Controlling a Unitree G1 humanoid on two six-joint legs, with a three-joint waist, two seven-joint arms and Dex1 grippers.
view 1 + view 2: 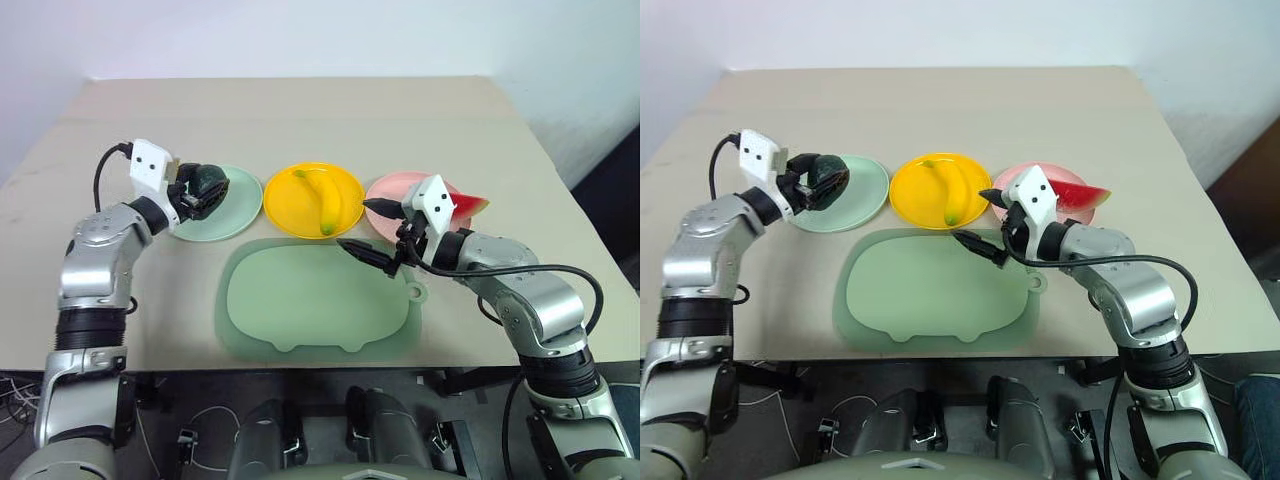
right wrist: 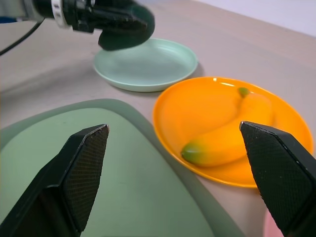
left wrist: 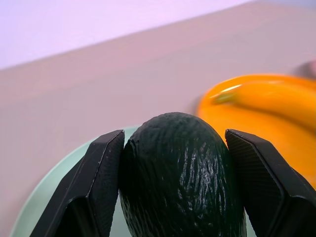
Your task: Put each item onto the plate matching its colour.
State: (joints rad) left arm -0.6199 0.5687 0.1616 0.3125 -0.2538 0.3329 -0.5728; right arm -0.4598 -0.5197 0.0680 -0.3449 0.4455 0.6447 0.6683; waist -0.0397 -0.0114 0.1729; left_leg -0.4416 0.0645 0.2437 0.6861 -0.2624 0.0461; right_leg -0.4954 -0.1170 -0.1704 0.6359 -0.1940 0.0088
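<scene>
Avocado (image 3: 180, 173) pinched in left jaws above mint green plate (image 1: 232, 212), right jaws spread wide

Three plates stand in a row across the surface (image 1: 300, 110). The left plate (image 1: 235, 215) has the avocado (image 1: 208, 183) above its near-left edge, clamped in the left end effector (image 1: 195, 195). The middle plate (image 1: 345, 195) carries the banana (image 1: 322, 200). The right plate (image 1: 392, 188) seems to carry the watermelon slice (image 1: 468, 206), partly hidden behind the right end effector (image 1: 372, 230). The mat (image 1: 300, 300) lies in front of the row.
</scene>
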